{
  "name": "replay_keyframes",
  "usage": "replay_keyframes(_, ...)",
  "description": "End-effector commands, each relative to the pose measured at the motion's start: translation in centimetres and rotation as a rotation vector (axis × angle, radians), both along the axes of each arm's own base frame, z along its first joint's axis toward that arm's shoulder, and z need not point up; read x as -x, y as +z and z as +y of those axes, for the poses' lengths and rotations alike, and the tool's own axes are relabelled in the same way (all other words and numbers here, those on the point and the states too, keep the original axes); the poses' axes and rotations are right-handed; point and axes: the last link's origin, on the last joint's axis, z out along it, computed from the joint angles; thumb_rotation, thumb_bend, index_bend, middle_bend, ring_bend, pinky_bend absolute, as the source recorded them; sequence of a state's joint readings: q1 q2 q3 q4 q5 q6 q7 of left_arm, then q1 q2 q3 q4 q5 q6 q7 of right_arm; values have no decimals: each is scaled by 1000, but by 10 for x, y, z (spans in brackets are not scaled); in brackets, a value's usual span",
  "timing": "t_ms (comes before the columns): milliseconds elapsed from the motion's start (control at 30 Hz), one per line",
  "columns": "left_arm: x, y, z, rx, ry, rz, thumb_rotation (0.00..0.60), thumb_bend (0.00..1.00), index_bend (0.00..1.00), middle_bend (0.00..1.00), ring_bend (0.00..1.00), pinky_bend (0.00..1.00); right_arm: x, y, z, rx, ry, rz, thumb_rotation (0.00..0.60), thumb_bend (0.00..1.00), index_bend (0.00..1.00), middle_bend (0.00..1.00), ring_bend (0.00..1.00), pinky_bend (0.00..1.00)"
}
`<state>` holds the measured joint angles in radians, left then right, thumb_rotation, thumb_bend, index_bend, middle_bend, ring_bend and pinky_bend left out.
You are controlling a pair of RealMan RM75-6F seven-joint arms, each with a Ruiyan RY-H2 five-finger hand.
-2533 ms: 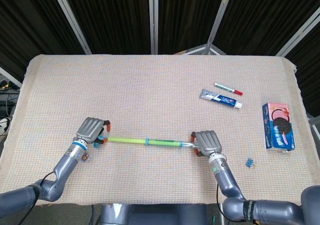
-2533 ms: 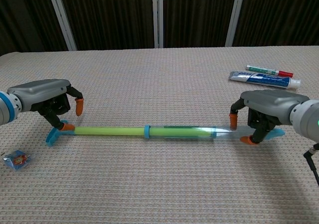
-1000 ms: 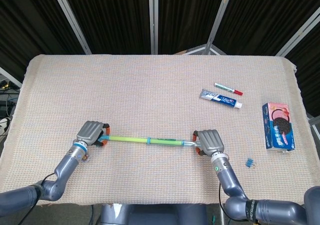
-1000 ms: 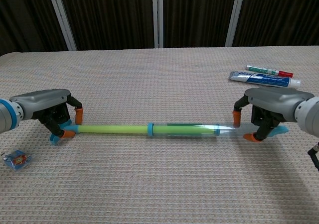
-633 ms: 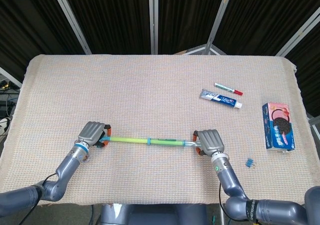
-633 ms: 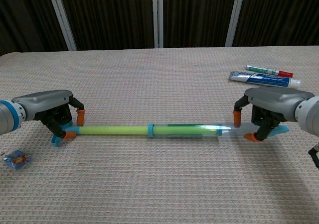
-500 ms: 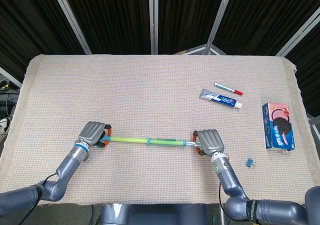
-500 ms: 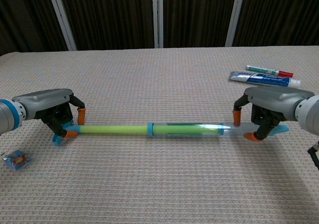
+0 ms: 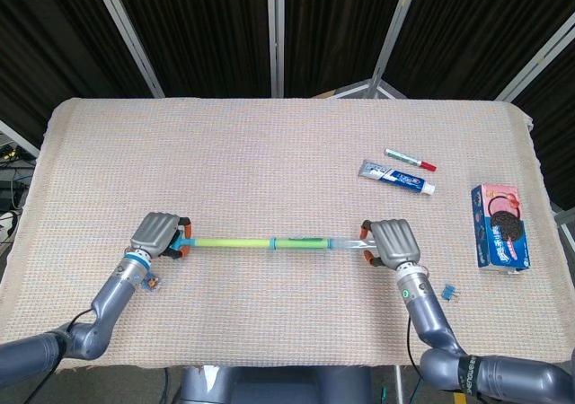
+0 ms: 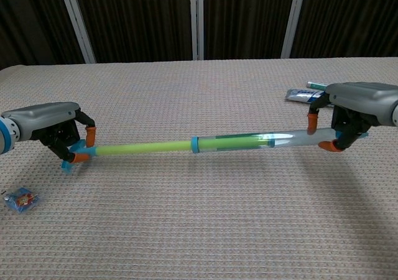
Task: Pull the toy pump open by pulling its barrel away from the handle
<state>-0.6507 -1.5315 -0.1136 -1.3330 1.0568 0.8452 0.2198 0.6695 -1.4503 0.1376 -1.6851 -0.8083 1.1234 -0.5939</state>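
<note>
At 9 o'clock on the woven surface (image 9: 269, 162), left robot hand (image 9: 154, 233) clasps the blue handle (image 10: 73, 154) of the toy pump (image 10: 205, 144). Green rod (image 10: 142, 147) spans to centre, entering the clear barrel (image 10: 261, 140). Right robot hand (image 10: 356, 111) at 3 o'clock grips the barrel's far end, lifted off the cloth. Toothpaste (image 9: 397, 178), marker (image 9: 410, 159) and cookie box (image 9: 499, 226) lie toward 2 o'clock.

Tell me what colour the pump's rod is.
Bright yellow-green; the rod shows best in the chest view, running from the left hand to the blue collar.
</note>
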Motion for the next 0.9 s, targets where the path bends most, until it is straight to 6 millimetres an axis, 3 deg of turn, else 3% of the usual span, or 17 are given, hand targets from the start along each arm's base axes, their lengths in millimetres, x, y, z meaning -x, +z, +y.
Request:
replay_keyframes(33, 3, 3, 1, -7, 6, 2, 600, 466, 714, 917, 875, 1000, 5, 8, -2, 17, -1, 3, 600, 378, 621, 1000, 1000, 1000)
replay_keyframes(633, 28, 27, 4, -47, 47, 53, 600, 467, 716, 917, 875, 1000, 34, 44, -11, 78, -17, 27, 600, 377, 622, 1000, 1000, 1000)
replay_keyframes(900, 34, 31, 4, -52, 58, 55, 600, 467, 719, 917, 875, 1000, 39, 52, -15, 90, -18, 29, 600, 376, 623, 1000, 1000, 1000)
